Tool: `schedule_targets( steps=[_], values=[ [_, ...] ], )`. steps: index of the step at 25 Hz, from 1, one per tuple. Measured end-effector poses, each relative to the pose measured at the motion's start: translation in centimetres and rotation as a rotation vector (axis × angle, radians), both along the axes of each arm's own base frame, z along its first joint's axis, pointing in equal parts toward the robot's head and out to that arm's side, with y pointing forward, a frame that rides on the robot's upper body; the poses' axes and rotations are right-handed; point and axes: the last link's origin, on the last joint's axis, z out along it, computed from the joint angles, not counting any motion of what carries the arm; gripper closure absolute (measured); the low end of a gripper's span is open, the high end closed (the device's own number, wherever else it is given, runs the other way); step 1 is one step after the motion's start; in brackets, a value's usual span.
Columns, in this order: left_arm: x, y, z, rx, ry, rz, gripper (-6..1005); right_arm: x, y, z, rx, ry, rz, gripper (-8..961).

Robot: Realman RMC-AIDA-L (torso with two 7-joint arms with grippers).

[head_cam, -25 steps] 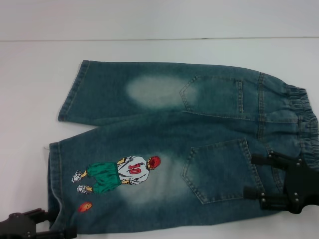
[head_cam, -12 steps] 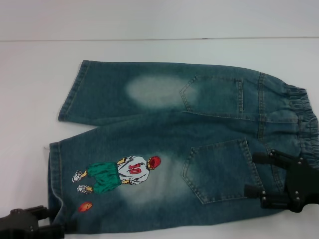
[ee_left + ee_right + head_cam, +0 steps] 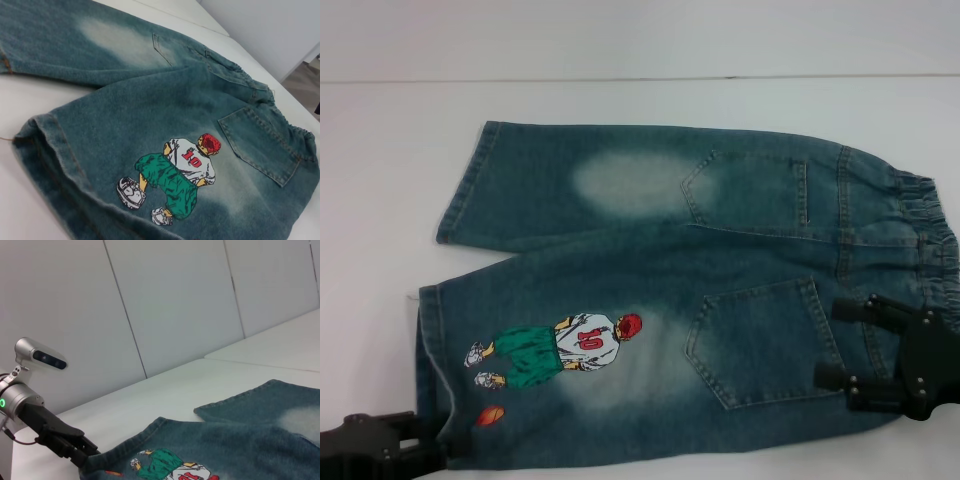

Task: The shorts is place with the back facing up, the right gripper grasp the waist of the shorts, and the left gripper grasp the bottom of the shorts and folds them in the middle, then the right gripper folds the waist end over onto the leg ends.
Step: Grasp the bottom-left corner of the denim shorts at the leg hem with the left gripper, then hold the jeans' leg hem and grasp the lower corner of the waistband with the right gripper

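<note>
The blue denim shorts [image 3: 650, 260] lie flat, back up, with two back pockets showing. The ruffled waist [image 3: 930, 240] is at the right and the two leg ends [image 3: 428, 350] are at the left. An embroidered player [image 3: 555, 350] sits on the near leg. My right gripper [image 3: 828, 343] is open over the near back pocket, just short of the waistband. My left gripper [image 3: 428, 438] is closing at the near leg's hem corner. The right wrist view shows this left gripper [image 3: 87, 455] with its tips at the hem. The left wrist view shows the near hem [image 3: 55, 145] close up.
A white table [image 3: 640, 100] carries the shorts, and its far edge meets a pale wall behind. Bare tabletop surrounds the shorts to the left and behind. An orange ball patch [image 3: 490, 415] lies by the near hem.
My right gripper has shifted slightly to the right, toward the waistband. The left gripper has shifted slightly at the near hem corner. The near leg's hem edge has been pushed slightly to the right; the rest of the shorts has not moved.
</note>
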Motion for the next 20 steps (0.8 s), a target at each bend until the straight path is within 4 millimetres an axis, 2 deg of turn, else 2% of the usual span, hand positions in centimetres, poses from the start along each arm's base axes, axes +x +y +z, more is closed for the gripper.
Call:
schedule_targets(
  steps=[2,8,16,20],
  values=[
    [0.0,0.1,0.0,-0.002,0.0,-0.001,459,0.0,0.0,0.0,0.0,0.0,-0.001,1],
    [-0.1,0.5,0.0,0.007,0.016,0.005,664,0.0,0.0,0.0,0.001,0.0,-0.003,2],
    [-0.1,1.1,-0.2,0.003,0.023,0.044,824,0.1,0.0,0.4,0.023,0.021,-0.019,3],
    [0.2,1.1,-0.1,0.002,0.009,0.033,888,0.6,-0.1,1.3,0.086,0.078,-0.086,4]
  ],
)
